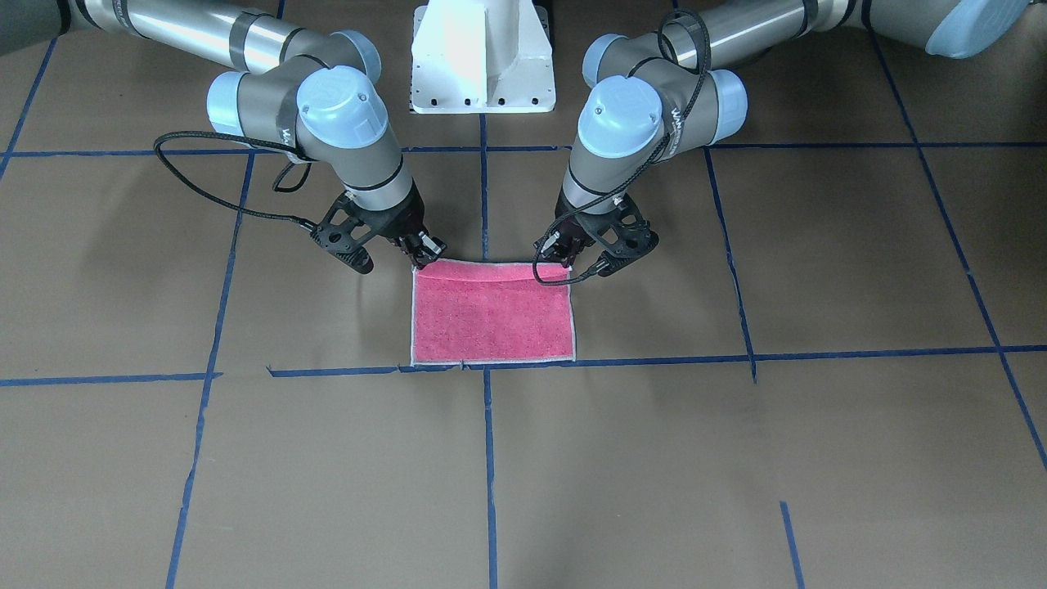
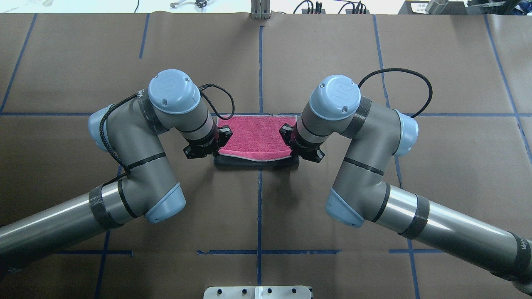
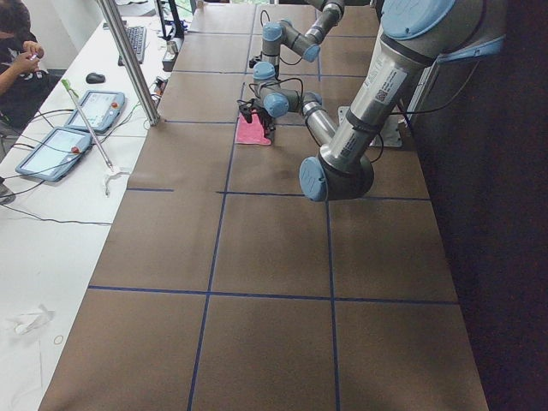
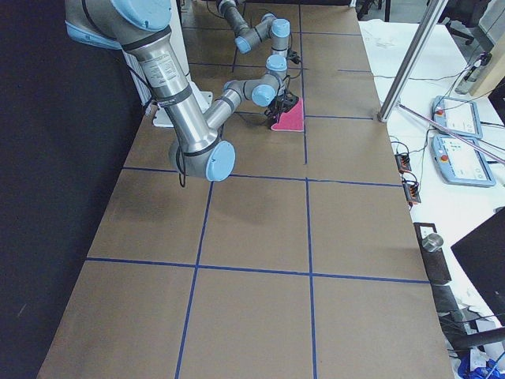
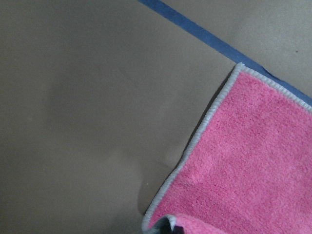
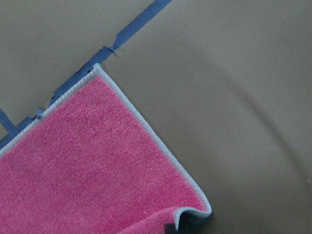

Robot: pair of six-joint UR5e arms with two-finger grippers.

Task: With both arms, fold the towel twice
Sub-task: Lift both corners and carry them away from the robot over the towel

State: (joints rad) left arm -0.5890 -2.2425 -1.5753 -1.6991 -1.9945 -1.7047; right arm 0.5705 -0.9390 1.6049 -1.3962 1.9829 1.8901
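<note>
Brown-paper table point(image 1: 736, 458), blue tape lines point(image 1: 818, 356): the towel point(image 1: 491, 319) lies pink face up in front of the white pedestal point(image 1: 483, 57), apart from it, with its pedestal-side edge raised off the paper. You have the right gripper point(image 1: 425, 254) and the left gripper point(image 1: 564, 255) each pinched closed on one corner of that edge. Risk, as judged: both bites look shallow, so a corner may slip free, and if one arm leads the other away from the pedestal, the fold lands skewed.
</note>
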